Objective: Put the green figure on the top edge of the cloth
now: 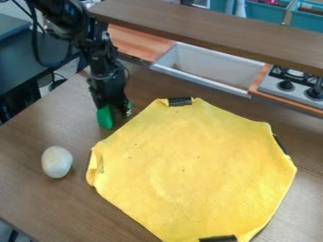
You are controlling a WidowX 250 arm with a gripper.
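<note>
A wooden counter (31, 203) carries a yellow cloth (202, 160), a pale sink (202, 66) beyond at 12 o'clock. At 10 o'clock hangs the black end effector (116, 109); whether it grips cannot be told. An egg-shaped object (56, 162) rests at 9 o'clock; the green figure (105, 117) appears at the end effector's tip, near the cloth's 10 o'clock edge.

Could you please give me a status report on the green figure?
Black two-finger gripper at green figure, grip unconfirmed. Figure beside yellow fabric cloth, not on it. White egg-shaped object left of cloth, seemingly out of the way.

Cloth (202, 160) on table (31, 142), sink (208, 66) behind
</note>
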